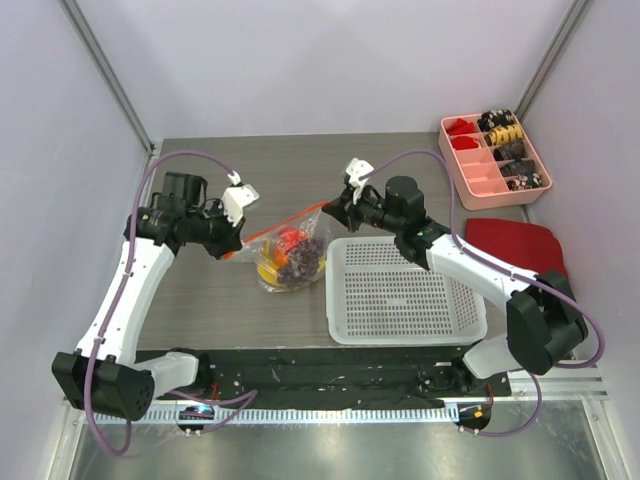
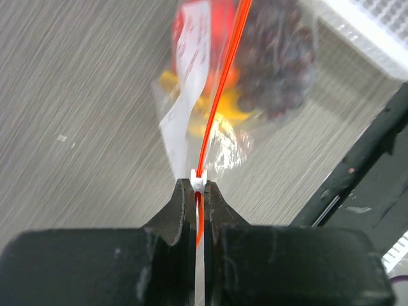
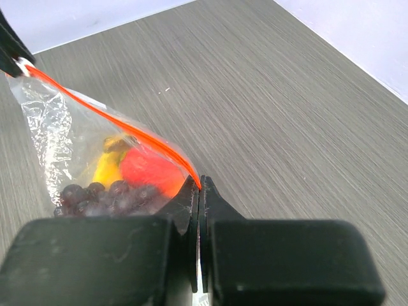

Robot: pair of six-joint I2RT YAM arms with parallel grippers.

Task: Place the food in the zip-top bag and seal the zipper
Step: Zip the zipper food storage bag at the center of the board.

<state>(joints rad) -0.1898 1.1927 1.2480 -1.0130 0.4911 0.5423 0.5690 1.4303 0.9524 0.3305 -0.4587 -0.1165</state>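
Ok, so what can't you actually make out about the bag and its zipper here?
- Whether the zipper is sealed all along: top view too small, both wrist views see it edge-on.
- Print on the white label: blurred, left wrist view.
- Strip ends: hidden inside the shut left gripper and right gripper.
- Food in the bag: pumpkin and small dark fruit merge behind crinkled plastic.

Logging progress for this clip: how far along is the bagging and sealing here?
Done: the food sits inside the zip-top bag. In hand: the left end effector pinches the zipper at its slider tab, and the right end effector pinches the opposite end, stretching the strip taut. Remaining: confirming the seal; the strip looks closed, but I cannot tell fully, then release.
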